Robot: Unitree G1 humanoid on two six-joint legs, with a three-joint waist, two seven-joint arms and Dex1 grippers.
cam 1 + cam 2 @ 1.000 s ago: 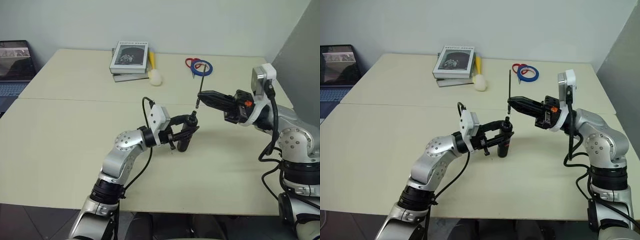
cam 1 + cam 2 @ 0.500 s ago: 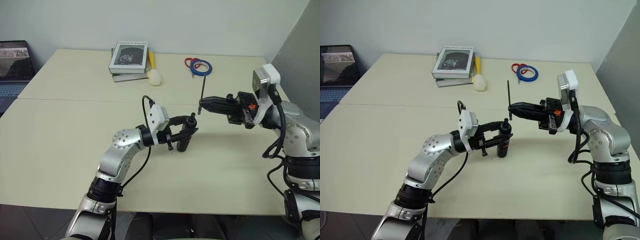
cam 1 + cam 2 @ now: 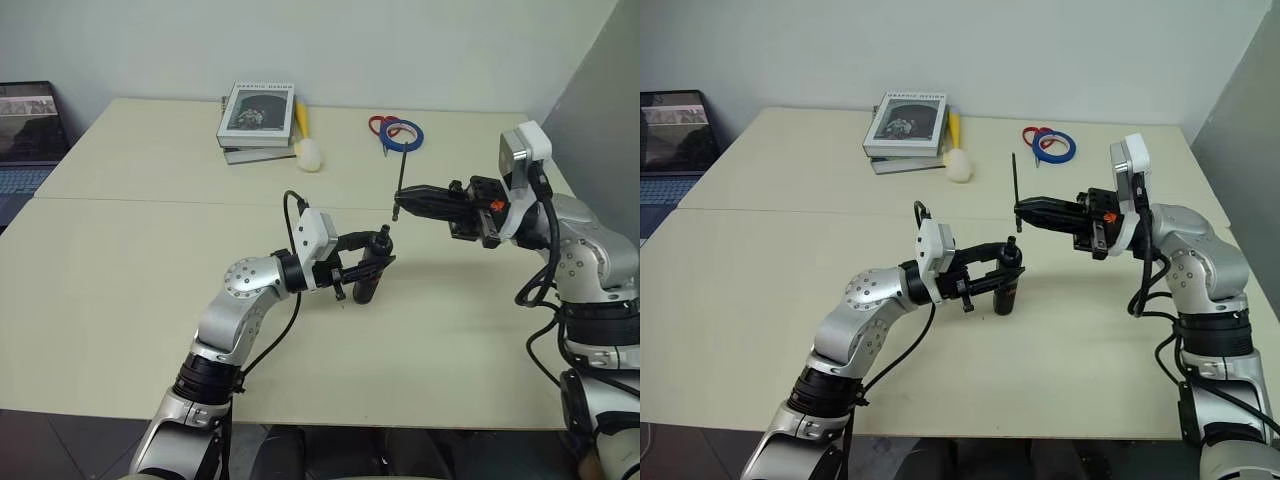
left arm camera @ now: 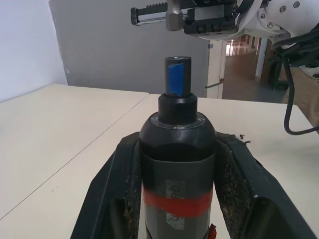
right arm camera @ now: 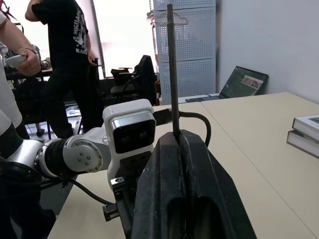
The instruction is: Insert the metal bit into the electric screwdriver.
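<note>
The electric screwdriver [image 3: 368, 272] stands upright over the table's middle, black with a red band and a blue-marked tip [image 4: 178, 77]. My left gripper [image 3: 362, 258] is shut on its body from the left, fingers [image 4: 113, 189] on both sides. The metal bit [image 3: 399, 188] is a thin rod, nearly upright. My right gripper [image 3: 399, 208] reaches in level from the right and is shut on the rod's lower end. That end hangs slightly above and to the right of the screwdriver's tip, apart from it. In the right wrist view the bit [image 5: 171, 64] rises from the closed fingers [image 5: 192, 169].
Two stacked books [image 3: 258, 118] and a yellow-handled white brush [image 3: 309, 148] lie at the table's back. Red-handled scissors [image 3: 380, 125] and a blue tape roll [image 3: 404, 133] lie at the back right. A laptop [image 3: 27, 135] stands far left. People [image 5: 75, 59] stand beyond the table.
My right gripper has turned at the wrist and now lies more level, still holding the bit near the screwdriver's tip. The left gripper and the screwdriver have kept still.
</note>
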